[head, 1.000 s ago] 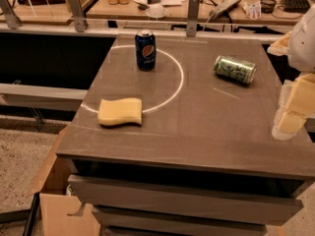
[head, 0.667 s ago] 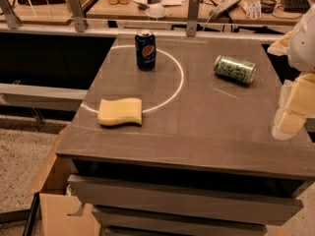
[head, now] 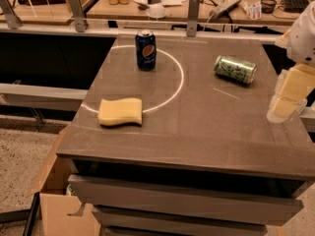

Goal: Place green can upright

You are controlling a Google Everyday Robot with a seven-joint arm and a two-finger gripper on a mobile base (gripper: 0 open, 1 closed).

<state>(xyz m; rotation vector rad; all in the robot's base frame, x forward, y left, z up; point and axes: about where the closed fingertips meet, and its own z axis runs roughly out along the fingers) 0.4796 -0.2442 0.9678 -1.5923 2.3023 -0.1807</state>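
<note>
The green can (head: 236, 69) lies on its side on the grey table (head: 206, 132), at the back right, its silver top pointing right. My gripper (head: 289, 96) hangs at the table's right edge, to the right of the green can and nearer the front, well apart from it. It holds nothing.
A dark blue Pepsi can (head: 146, 49) stands upright at the back, inside a white circle line. A yellow sponge (head: 120, 111) lies at the front left. Behind the table runs a rail with posts (head: 193, 14) and a cluttered desk. A cardboard box (head: 59, 210) sits on the floor at lower left.
</note>
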